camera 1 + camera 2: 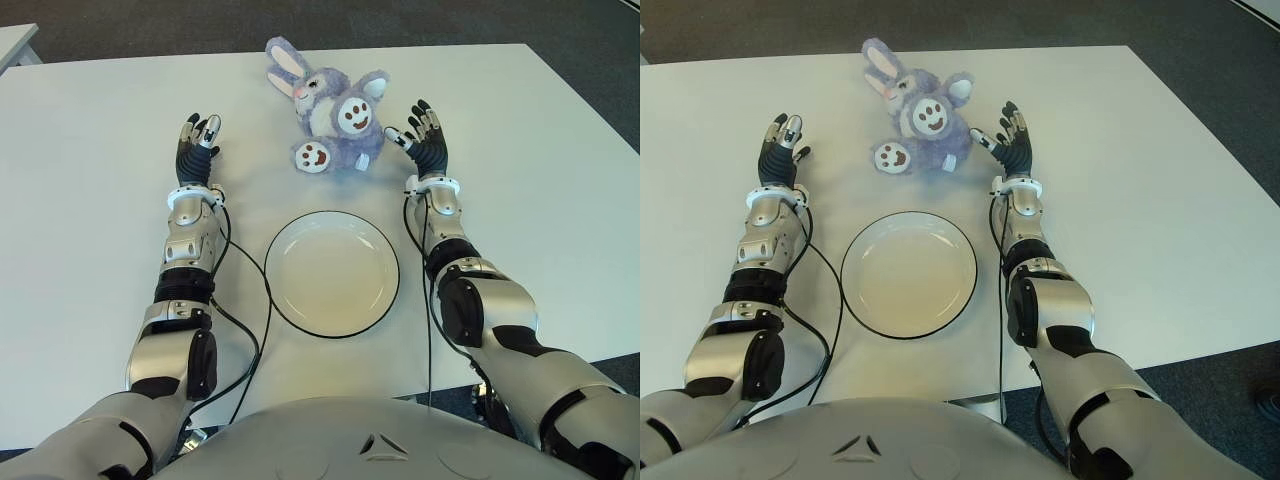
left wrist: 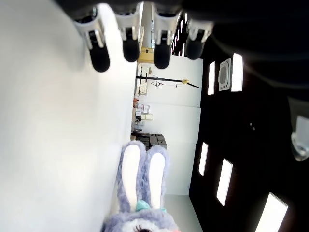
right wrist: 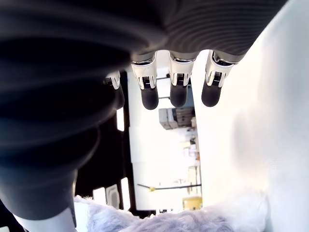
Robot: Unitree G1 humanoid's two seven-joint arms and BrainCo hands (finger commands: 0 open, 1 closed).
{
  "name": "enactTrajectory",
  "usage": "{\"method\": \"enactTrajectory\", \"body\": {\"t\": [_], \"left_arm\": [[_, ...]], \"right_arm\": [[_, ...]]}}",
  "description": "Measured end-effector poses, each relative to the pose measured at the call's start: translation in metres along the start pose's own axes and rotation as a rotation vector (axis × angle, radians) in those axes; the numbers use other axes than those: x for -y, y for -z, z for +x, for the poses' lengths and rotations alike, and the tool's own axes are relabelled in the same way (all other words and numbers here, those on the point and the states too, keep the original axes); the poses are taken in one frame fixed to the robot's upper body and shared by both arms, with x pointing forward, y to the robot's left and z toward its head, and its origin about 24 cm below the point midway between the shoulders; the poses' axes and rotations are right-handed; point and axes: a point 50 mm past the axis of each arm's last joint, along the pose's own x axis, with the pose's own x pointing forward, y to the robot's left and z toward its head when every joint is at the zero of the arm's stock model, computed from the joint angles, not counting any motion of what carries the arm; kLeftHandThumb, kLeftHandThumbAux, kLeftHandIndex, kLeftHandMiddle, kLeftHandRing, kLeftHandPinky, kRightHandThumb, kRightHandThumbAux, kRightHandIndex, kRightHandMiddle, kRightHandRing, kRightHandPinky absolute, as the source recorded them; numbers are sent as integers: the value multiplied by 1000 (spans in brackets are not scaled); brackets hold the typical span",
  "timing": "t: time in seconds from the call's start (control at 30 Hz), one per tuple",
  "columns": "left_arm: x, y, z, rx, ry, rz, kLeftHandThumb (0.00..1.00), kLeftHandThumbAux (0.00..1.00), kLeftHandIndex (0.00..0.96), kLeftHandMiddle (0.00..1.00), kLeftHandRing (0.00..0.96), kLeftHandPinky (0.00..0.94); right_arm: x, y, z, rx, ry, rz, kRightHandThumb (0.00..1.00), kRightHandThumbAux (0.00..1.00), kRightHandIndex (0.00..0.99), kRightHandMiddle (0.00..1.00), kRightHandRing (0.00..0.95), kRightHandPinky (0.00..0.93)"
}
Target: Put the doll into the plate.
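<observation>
White table (image 1: 560, 180), purple bunny doll (image 1: 330, 110)

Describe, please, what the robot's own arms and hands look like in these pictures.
Both arms are built of glossy silver shells with black joints between them. The left hand and right hand have black ribbed palms, silver knuckle segments and dark rounded fingertips, with a white ring at each wrist. A thin black cable runs along each forearm.

A fluffy lavender plush rabbit doll (image 1: 330, 120) has white ear linings, white paw pads with brown marks and a pink nose. The round cream ceramic plate (image 1: 331, 272) carries a thin black rim. The desk (image 1: 90, 200) is plain white.
</observation>
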Motion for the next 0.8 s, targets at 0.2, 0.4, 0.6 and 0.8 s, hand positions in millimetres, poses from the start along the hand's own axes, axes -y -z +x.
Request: {"method": "enactTrajectory", "body": {"t": [0.2, 0.4, 0.6, 0.8], "left_arm": [[0, 0, 0, -2, 0, 0, 0, 438, 0, 112, 77, 0], [0, 0, 0, -1, 0, 0, 0, 444, 0, 112, 77, 0], [0, 0, 0, -1, -1, -1, 0, 451, 0, 117, 81, 0], [0, 0, 0, -1, -1, -1, 0, 453, 0, 116, 82, 0]], "right_arm": [[0, 0, 0, 0, 0, 0, 15, 799, 13, 9, 13, 48], [0, 0, 0, 0, 0, 0, 17, 802, 13, 8, 13, 49], [0, 0, 0, 0, 0, 1, 21, 811, 12, 12, 17, 54], [0, 0, 0, 2, 1, 2, 27, 819, 15, 16, 21, 61]]}}
